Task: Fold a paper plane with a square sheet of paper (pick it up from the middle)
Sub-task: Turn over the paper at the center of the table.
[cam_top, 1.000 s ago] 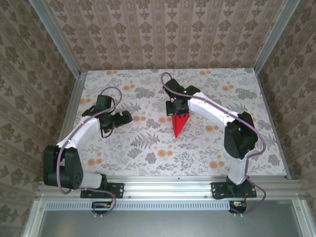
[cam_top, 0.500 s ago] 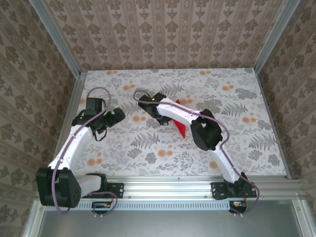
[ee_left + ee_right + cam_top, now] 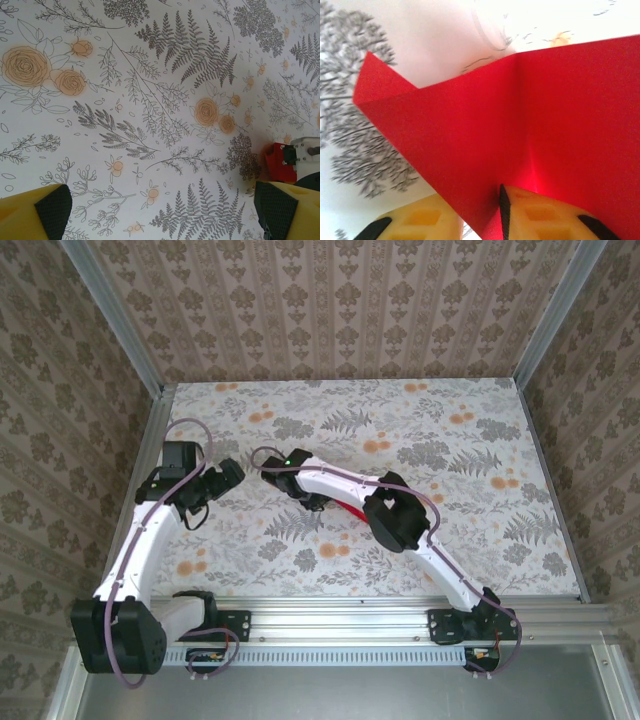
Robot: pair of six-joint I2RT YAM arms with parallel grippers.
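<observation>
The red paper plane (image 3: 520, 125), a folded sheet with a centre crease and one pointed corner, stands between my right gripper's (image 3: 470, 200) yellow fingers. The jaws are parted: the paper lies against the right pad and a gap shows beside the left finger. From above, a strip of the red paper (image 3: 348, 508) peeks out under the right arm, beside the right gripper (image 3: 314, 500) near the table's middle. My left gripper (image 3: 228, 478) hangs wide open at the left over bare cloth with nothing in it (image 3: 160, 210); the red paper (image 3: 277, 162) shows at its right edge.
The floral tablecloth (image 3: 450, 440) covers the whole table, with metal rails along its edges and patterned walls around. The right arm's elbow (image 3: 395, 518) is folded low over the middle of the table.
The right arm has swung left and folded down with the red paper, and its jaws have parted from shut. The left arm has drawn back to the left, still open.
</observation>
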